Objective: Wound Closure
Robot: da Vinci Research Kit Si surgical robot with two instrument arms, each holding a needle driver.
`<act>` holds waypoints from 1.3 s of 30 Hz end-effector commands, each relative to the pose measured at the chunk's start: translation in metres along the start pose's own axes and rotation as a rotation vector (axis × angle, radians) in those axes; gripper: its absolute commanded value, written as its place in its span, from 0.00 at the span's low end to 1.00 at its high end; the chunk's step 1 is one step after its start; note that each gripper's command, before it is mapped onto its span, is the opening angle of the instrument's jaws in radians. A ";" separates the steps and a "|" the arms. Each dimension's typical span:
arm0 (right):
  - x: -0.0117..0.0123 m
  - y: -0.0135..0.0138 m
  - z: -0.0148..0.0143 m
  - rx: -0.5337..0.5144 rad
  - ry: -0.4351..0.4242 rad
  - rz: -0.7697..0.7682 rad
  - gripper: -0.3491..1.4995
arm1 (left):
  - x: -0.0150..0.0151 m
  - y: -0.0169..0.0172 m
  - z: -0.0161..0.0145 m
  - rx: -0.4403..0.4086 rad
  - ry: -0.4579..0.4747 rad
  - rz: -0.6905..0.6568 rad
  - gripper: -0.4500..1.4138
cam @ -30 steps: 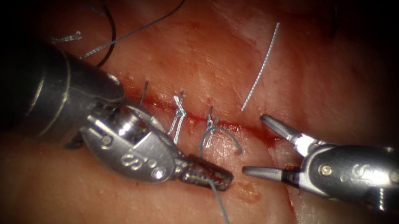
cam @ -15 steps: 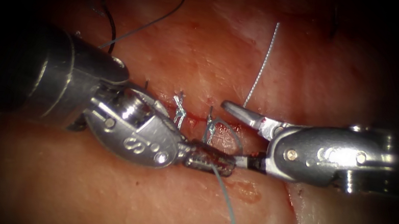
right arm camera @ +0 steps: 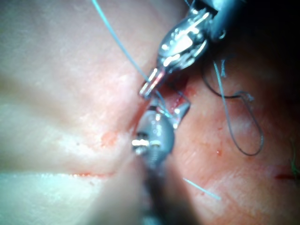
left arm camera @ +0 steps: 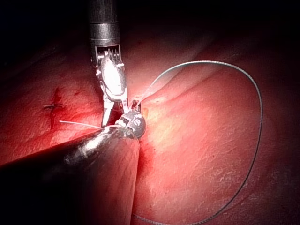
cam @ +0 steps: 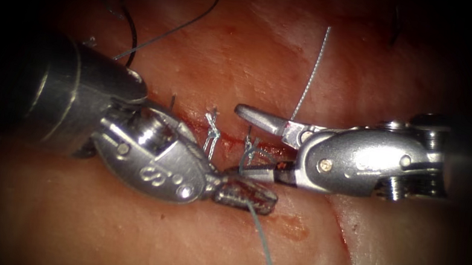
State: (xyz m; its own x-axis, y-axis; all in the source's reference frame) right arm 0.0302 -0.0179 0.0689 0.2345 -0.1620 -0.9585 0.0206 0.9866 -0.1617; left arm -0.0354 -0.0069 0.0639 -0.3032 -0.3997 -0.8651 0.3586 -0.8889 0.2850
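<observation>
The cut [cam: 188, 125] runs across the tissue [cam: 257, 62] and carries three stitches; the rightmost knot [cam: 249, 151] has a small loop of thread on it. My left tool [cam: 268, 200] lies just below the cut with its jaws shut on the thread [cam: 268, 258], which trails toward the near edge. My right tool [cam: 238, 141] comes in from the right with its jaws open, one above and one below that knot and loop, holding nothing. In the right wrist view the left tool [right arm camera: 149, 88] grips the pale thread [right arm camera: 117, 42].
A pale cut end of thread [cam: 310, 78] stands up from the tissue above the right tool. Dark and grey strands [cam: 170, 29] curl over the tissue at upper left. Red fluid [cam: 297, 226] stains the tissue below the cut. A long thread loop [left arm camera: 257, 117] lies on the tissue.
My right tool has moved left to the rightmost stitch, and its jaws have narrowed around the knot and loop. The left tool keeps its grip and has barely shifted.
</observation>
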 end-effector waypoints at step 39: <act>-0.0049 0.0019 0.0002 0.087 -0.099 0.109 0.00 | 0.0070 0.0011 0.0001 0.100 -0.012 -0.039 0.67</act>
State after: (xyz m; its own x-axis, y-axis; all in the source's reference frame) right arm 0.0286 -0.0152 0.0728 0.3366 -0.0452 -0.9406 0.0689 0.9974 -0.0232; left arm -0.0367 -0.0106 0.0576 -0.3299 -0.3635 -0.8712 0.2533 -0.9231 0.2893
